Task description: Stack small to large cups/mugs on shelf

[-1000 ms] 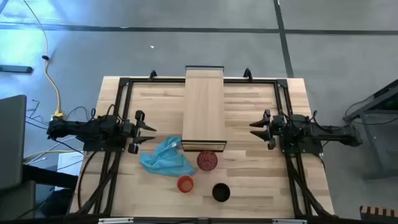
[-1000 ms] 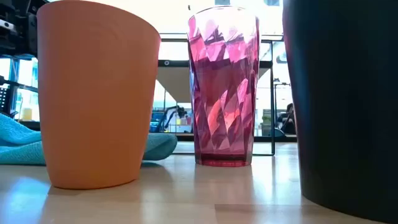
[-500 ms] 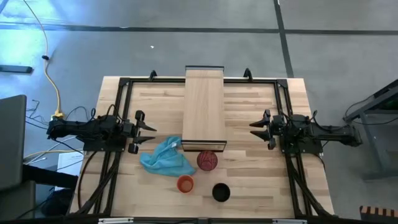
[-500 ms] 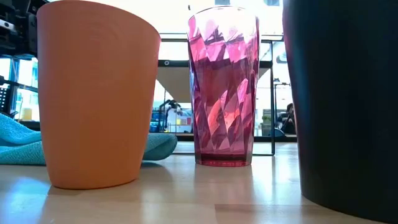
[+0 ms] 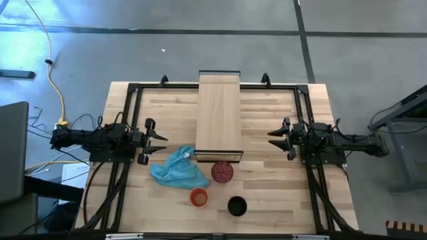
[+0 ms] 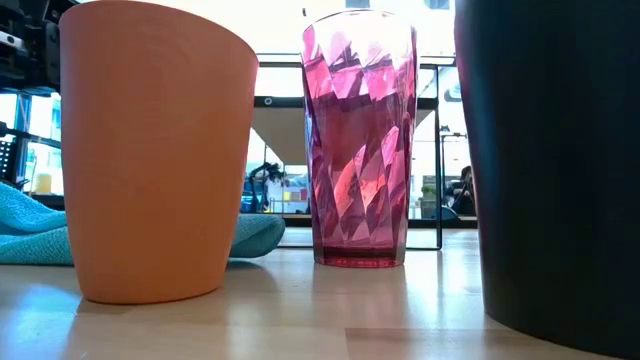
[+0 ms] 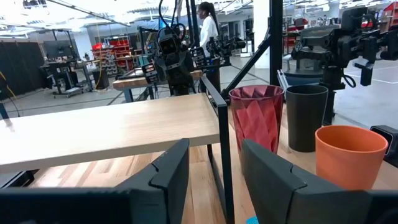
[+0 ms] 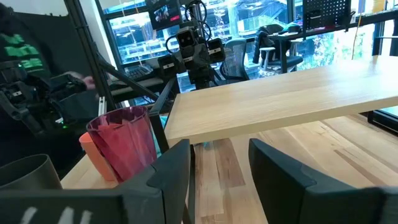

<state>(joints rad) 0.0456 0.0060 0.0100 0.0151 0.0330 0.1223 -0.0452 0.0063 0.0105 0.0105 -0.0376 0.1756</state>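
Three cups stand upright on their bases near the table's near edge: a small orange-red cup (image 5: 198, 197) (image 6: 150, 150) (image 7: 350, 155), a black cup (image 5: 237, 206) (image 6: 560, 160) (image 7: 306, 116) and a faceted see-through pinkish-red cup (image 5: 222, 171) (image 6: 360, 140) (image 7: 257, 115) (image 8: 124, 140), just in front of the shelf's black-framed near end. The pale wood shelf (image 5: 219, 117) (image 7: 106, 127) (image 8: 280, 99) runs from the far edge to mid-table. My left gripper (image 5: 160, 143) (image 7: 214, 174) is open at the table's left, and my right gripper (image 5: 275, 137) (image 8: 217, 168) is open at its right, both touching nothing.
A crumpled light blue cloth (image 5: 177, 169) (image 6: 30, 225) lies left of the pinkish-red cup, beside the shelf's near end. A black metal frame (image 5: 127, 100) runs around the slatted tabletop. In the room beyond, a person (image 7: 206, 31) stands and other robot arms show.
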